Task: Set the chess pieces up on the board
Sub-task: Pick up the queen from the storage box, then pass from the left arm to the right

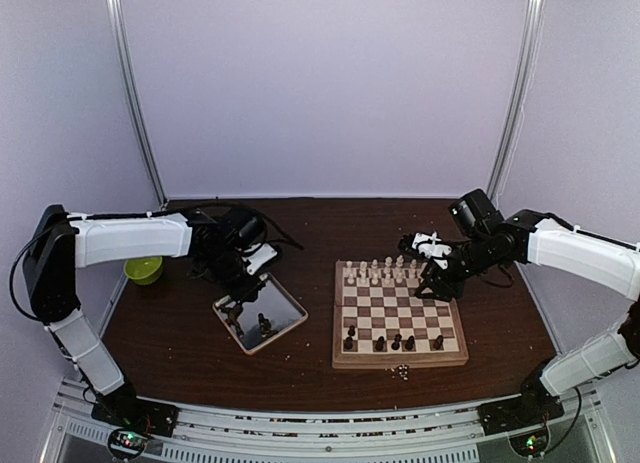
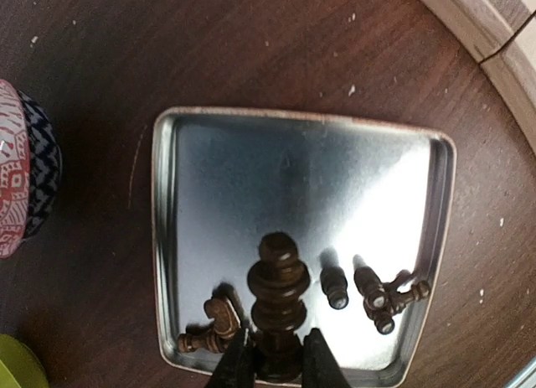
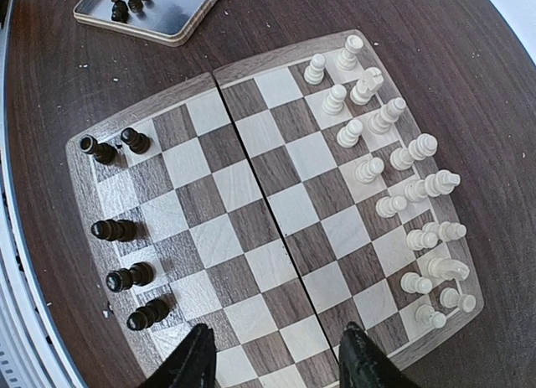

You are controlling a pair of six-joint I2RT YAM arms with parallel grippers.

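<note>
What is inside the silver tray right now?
Dark chess pieces only: a knight lying down, one small piece, and a cluster lying further right, all below a tall piece held in the left gripper. The fingers hide the tall piece's base.

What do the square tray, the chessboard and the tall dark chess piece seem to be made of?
Tray: likely metal, polished; bright mirror-like reflections. Chessboard: wood, matte; grain shows in checks and pale rim. Dark chess piece: perhaps stained turned wood, glossy; ringed profile with highlights, though plastic is possible.
</note>
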